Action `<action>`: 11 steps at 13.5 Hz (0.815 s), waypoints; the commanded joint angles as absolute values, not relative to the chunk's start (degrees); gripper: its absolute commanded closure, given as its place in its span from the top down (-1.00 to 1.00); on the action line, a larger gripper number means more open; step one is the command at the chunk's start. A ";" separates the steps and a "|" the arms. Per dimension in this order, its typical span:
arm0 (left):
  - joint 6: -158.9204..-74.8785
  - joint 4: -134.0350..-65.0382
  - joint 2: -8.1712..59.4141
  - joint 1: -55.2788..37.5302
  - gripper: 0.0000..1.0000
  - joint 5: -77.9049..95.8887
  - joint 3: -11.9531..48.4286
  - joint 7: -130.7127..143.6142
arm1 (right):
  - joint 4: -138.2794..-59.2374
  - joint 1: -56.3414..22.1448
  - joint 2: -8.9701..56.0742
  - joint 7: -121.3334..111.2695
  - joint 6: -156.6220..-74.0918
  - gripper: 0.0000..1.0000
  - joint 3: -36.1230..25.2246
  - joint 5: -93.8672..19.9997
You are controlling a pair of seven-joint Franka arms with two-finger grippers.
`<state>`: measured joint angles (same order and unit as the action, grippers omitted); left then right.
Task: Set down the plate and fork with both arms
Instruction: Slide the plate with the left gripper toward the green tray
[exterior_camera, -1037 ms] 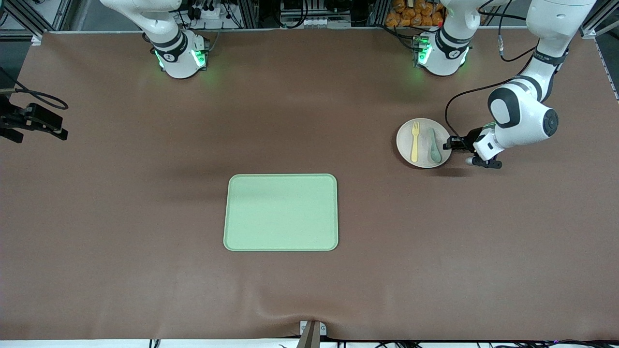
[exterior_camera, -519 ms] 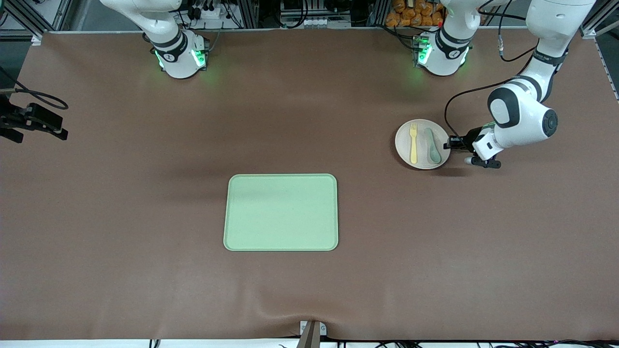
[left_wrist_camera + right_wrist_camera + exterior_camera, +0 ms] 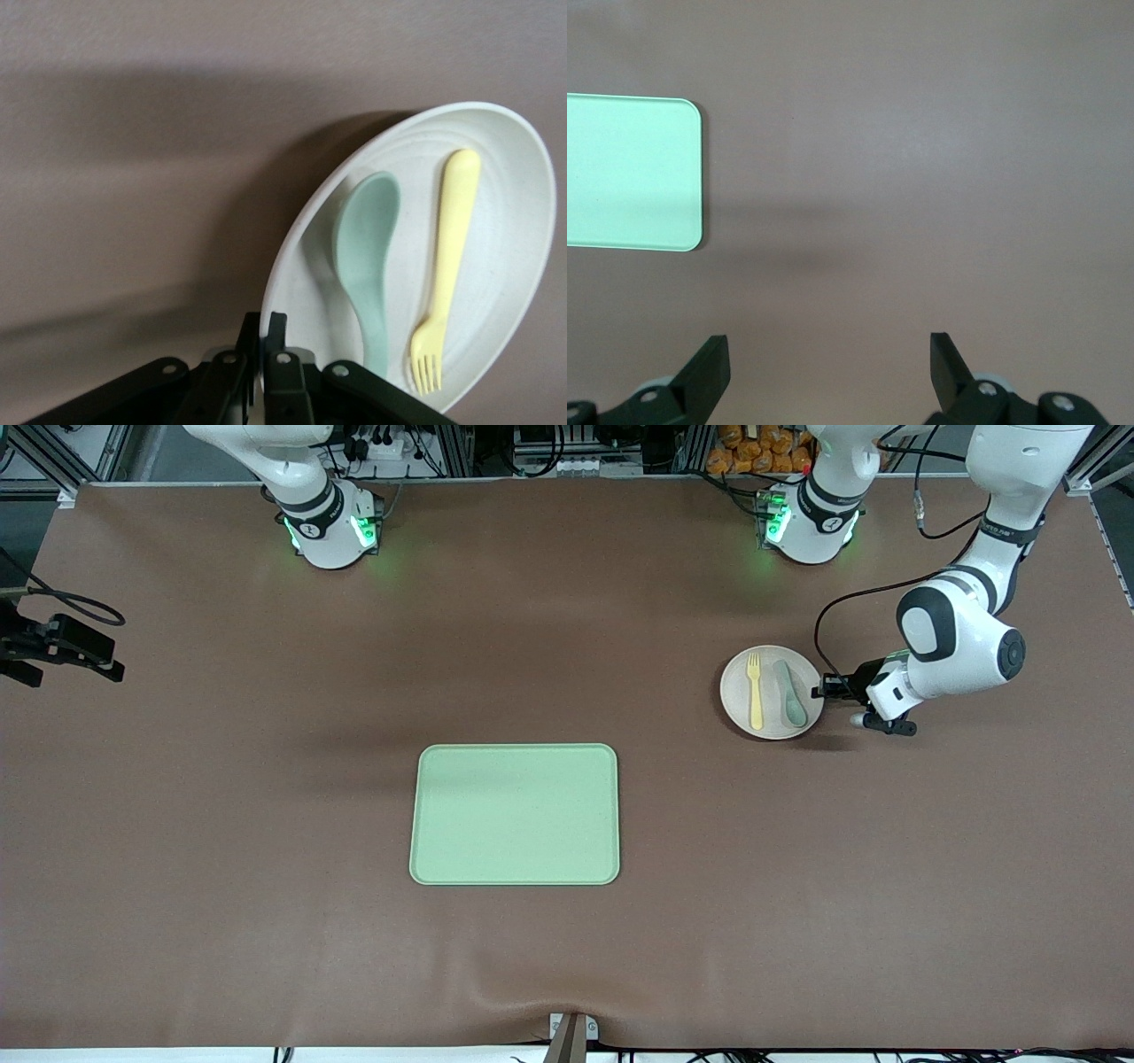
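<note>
Plate (image 3: 769,691) sits toward the left arm's end of the table, carrying fork (image 3: 755,689) and spoon (image 3: 788,691). Your left tool (image 3: 820,690) pinches its rim; lift level toward the tray (image 3: 514,815). Right tool (image 3: 830,367) waits, jaws wide, empty.

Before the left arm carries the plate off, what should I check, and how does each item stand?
1. Left gripper shut on plate rim: ok.
2. Fork lying on plate: ok.
3. Spoon also on plate, may slide: not ok.
4. Tray free to receive plate: ok.
5. Right gripper open, over bare table beside tray: ok.
6. Grip firm enough to lift: cannot tell.
</note>
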<state>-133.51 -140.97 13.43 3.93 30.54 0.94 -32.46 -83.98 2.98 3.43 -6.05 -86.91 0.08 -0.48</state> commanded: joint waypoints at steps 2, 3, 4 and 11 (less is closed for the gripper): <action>-125.97 -135.46 12.83 4.13 -1.00 30.85 0.97 -32.87 | -83.85 3.08 3.34 -6.42 -86.57 1.00 0.00 -0.97; -123.86 -133.44 13.01 4.04 -1.00 30.50 0.97 -32.87 | -83.85 3.08 3.34 -6.42 -86.57 1.00 0.00 -0.97; -122.01 -131.59 13.18 3.96 -1.00 30.24 0.97 -32.87 | -83.85 3.08 3.34 -6.42 -86.57 1.00 0.00 -0.97; -119.97 -120.61 16.86 -5.88 -1.00 31.72 1.23 -19.80 | -83.85 3.08 3.34 -6.42 -86.48 1.00 0.00 -0.97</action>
<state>-121.25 -125.29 14.17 -3.85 30.61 1.41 -23.43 -83.98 2.98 3.43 -6.05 -86.90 0.08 -0.48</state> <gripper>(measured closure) 0.947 0.000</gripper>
